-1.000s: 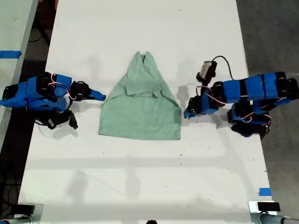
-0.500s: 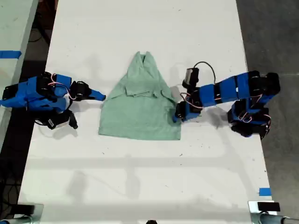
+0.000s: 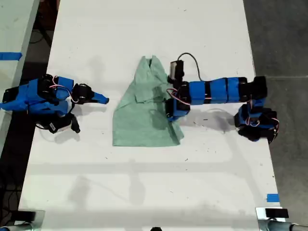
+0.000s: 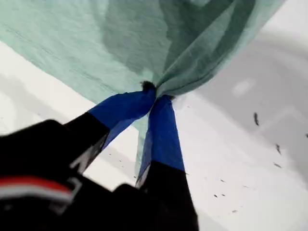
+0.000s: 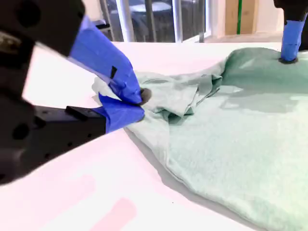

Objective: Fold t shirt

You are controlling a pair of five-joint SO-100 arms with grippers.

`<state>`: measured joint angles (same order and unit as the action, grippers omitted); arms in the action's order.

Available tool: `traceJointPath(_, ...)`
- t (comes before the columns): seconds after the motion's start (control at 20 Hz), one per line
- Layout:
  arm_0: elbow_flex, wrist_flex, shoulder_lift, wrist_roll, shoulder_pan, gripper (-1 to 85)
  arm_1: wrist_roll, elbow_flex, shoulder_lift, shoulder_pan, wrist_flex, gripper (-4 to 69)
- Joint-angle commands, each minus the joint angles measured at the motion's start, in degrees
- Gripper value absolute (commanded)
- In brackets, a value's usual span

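The pale mint-green t shirt (image 3: 144,120) lies on the white table (image 3: 144,33), collar end toward the far side, its edge at the exterior view's right bunched and drawn inward. My first gripper (image 3: 172,114) is shut on that edge; the first wrist view shows its blue fingertips (image 4: 155,94) pinching a gathered fold of the t shirt (image 4: 96,43) lifted off the table. My second gripper (image 3: 103,100) rests at the exterior view's left, apart from the cloth. Its blue tips (image 5: 139,105) are shut on nothing, just short of the t shirt (image 5: 231,134). The first gripper (image 5: 290,48) shows beyond.
Both arm bases sit at the table's side edges in the exterior view. A blue tape mark (image 3: 272,198) and a small dark device (image 3: 276,212) lie at the exterior view's lower right. A second table with blue tape (image 3: 9,56) stands at the exterior view's left.
The first arm reached in from the exterior view's right, shut on the shirt's edge and dragged it toward the left, narrowing the cloth. The second arm stayed still.
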<state>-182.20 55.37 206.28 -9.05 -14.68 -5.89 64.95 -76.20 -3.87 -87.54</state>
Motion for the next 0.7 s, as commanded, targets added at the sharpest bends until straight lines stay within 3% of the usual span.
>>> traceJointPath(0.0, 0.9, 0.1, 0.4, -0.6, 0.4, -0.2, -4.1, -20.1, 9.8, 2.2, 4.0, -1.5)
traceJointPath(0.25, 0.9, 0.1, 0.4, -0.6, 0.4, -0.2, -10.1, -15.3, 9.3, 3.6, 18.9, -1.6)
traceJointPath(0.4, 0.9, 0.2, 0.4, -0.5, 0.5, -0.2, -7.9, -13.8, 9.1, 4.1, 22.2, 30.2)
traceJointPath(0.45, 0.9, 0.2, 0.4, -0.5, 0.5, -0.2, -6.6, -13.2, 8.4, 3.6, 20.7, 26.4)
traceJointPath(0.5, 0.9, 0.2, 0.4, -0.5, 0.6, -0.2, -3.7, -11.1, 6.6, 2.7, 18.0, -1.0)
traceJointPath(0.65, 0.9, 0.2, 0.4, -0.5, 0.8, -0.2, 2.3, 4.5, -5.9, 0.7, 14.9, -1.0)
